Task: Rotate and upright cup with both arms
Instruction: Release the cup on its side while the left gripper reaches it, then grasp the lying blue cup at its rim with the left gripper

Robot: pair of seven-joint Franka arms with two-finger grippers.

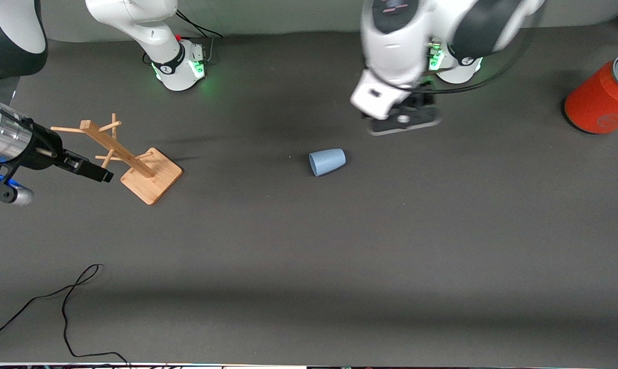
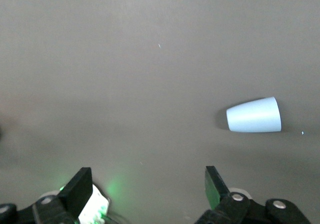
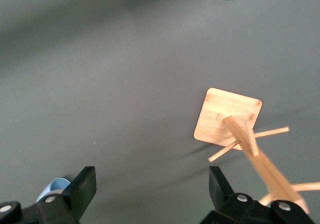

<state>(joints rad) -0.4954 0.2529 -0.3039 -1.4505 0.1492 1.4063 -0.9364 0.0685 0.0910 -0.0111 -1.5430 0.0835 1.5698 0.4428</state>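
The light-blue cup (image 1: 327,162) lies on its side mid-table, its wider end toward the right arm's end. It also shows in the left wrist view (image 2: 254,115) and as a sliver in the right wrist view (image 3: 52,186). My left gripper (image 1: 402,124) hangs above the table between its base and the cup, open and empty (image 2: 147,186). My right gripper (image 1: 96,172) is open and empty (image 3: 150,186), up in the air beside the wooden mug tree, well away from the cup.
A wooden mug tree (image 1: 129,156) on a square base (image 3: 225,116) stands toward the right arm's end. A large orange-red cylinder (image 1: 601,100) with a grey top stands at the left arm's end. A black cable (image 1: 68,307) lies near the table's front edge.
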